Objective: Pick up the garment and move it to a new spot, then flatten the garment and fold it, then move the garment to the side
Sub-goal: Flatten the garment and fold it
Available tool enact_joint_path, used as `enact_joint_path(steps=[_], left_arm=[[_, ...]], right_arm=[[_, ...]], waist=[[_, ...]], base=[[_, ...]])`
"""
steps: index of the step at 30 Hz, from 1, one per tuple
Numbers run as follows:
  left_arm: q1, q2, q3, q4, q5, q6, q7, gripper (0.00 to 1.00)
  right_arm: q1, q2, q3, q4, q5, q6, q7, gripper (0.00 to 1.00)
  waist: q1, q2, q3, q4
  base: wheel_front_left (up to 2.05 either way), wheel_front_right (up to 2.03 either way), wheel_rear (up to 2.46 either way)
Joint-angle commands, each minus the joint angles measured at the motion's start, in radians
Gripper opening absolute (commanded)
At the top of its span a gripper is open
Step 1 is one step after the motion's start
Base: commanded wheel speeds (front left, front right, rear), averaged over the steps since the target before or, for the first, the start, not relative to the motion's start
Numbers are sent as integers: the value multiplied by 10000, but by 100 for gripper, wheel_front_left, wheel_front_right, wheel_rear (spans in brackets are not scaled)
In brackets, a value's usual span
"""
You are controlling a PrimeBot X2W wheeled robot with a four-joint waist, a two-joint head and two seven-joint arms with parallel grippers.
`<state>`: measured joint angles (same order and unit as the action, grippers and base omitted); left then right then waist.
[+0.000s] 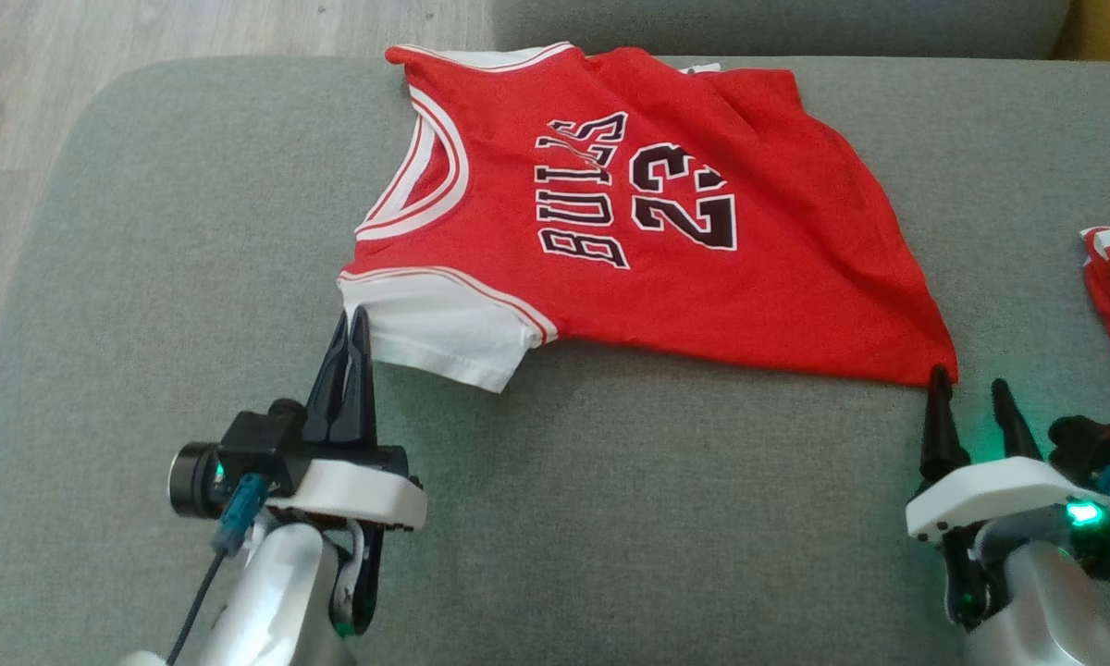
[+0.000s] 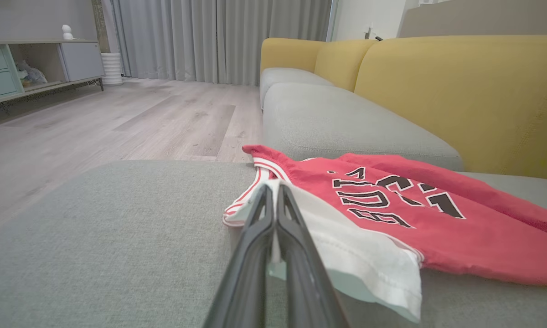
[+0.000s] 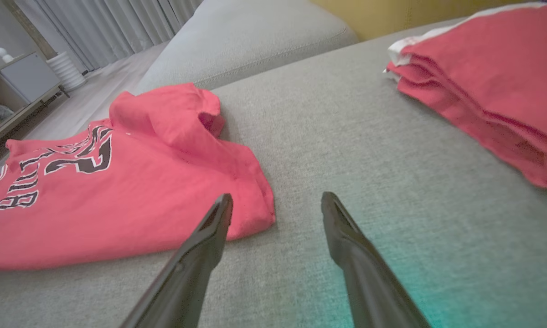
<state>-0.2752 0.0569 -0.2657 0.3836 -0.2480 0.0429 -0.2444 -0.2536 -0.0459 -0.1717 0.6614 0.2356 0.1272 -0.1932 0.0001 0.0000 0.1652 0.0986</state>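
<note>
We see long, dark, tapering fingers (image 1: 362,370) on the left gripper (image 1: 352,316) and the right gripper (image 1: 968,378), each set in a white shell (image 1: 356,497) over a silvery forearm (image 1: 273,592), with a blue plug (image 1: 238,514) and black cable (image 1: 191,618) on the left and a green lamp (image 1: 1082,511) on the right.

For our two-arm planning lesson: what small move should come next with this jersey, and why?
Probably nudge the open right end effector slightly left, around the hem corner. The left end effector is shut on the white sleeve; the corner lies beside the right one's left finger, not between.
</note>
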Motion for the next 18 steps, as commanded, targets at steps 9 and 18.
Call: enact_joint_path(steps=[9, 18], left_arm=[[-129, 56, 72, -794, -27, -1, -161, 0], [-62, 204, 108, -772, -22, 64, -167, 0]], right_arm=[[-831, -43, 321, 1190, -207, 35, 269, 100], [-1113, -43, 904, 1650, -133, 35, -88, 0]], waist=[[-1, 0, 109, 143], [-1, 0, 11, 0]], base=[[0, 0, 0], [0, 0, 0]])
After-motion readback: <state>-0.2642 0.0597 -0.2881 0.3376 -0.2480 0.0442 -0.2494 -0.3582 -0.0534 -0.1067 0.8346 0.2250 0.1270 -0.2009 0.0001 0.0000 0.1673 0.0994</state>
